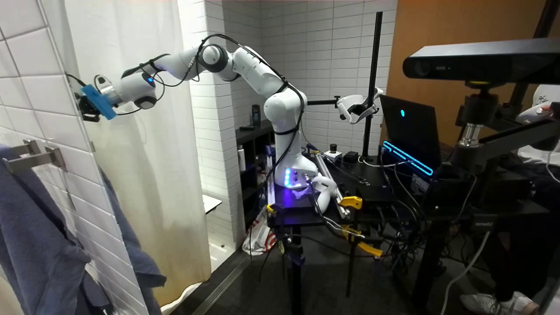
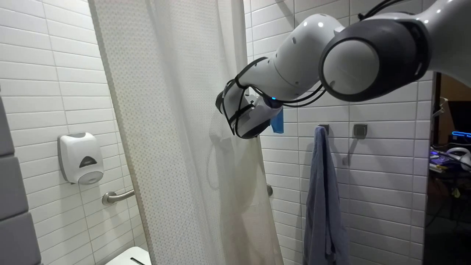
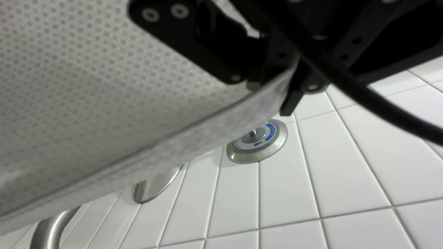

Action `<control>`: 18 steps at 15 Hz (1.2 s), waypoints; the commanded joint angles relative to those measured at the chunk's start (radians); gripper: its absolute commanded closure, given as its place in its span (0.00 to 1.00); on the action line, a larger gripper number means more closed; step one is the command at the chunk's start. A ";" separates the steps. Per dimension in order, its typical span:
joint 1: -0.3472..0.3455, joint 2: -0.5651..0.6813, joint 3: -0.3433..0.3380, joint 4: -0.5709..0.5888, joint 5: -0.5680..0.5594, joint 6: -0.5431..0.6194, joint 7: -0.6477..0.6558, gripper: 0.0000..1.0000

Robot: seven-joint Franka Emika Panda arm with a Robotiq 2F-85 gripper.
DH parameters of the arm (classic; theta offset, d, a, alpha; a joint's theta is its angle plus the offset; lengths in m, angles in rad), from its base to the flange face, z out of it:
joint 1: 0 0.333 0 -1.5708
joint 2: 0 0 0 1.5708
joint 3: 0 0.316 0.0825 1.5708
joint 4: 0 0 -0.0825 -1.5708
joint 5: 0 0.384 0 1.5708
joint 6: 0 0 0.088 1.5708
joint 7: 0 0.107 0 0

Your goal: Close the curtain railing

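The curtain [image 1: 148,175] is tall, cream and translucent, and hangs in vertical folds. It also shows in an exterior view [image 2: 176,110] with its dotted weave and free side edge. In the wrist view, the curtain [image 3: 86,86] fills the upper left, and its grey hem runs up between the fingers. My gripper [image 3: 271,93] is shut on this edge. In an exterior view, the black gripper [image 1: 89,109] is at the curtain, partly cut off by the tiled wall's edge. In an exterior view [image 2: 254,114] the wrist hides the gripper. The railing is out of view above.
A tiled wall [image 1: 35,105] stands close beside the gripper, with a grey-blue garment [image 2: 323,191] on its hook. A soap dispenser [image 2: 81,158] and a grab bar [image 2: 117,197] are beyond the curtain. A round shower control [image 3: 258,141] is on the tiles. A laptop [image 1: 411,131] stands near the robot base.
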 commanded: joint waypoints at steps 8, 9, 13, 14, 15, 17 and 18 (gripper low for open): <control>-0.004 -0.010 0.066 -0.133 0.131 0.013 -0.017 0.12; -0.007 -0.017 0.074 -0.148 0.144 0.011 -0.023 0.04; -0.058 -0.159 0.104 -0.288 0.189 -0.024 -0.116 0.00; -0.071 -0.182 0.124 -0.311 0.209 -0.018 -0.136 0.00; -0.094 -0.207 0.157 -0.335 0.235 -0.007 -0.171 0.00; -0.157 -0.255 0.255 -0.372 0.298 0.001 -0.240 0.00; -0.199 -0.274 0.321 -0.385 0.339 0.023 -0.285 0.00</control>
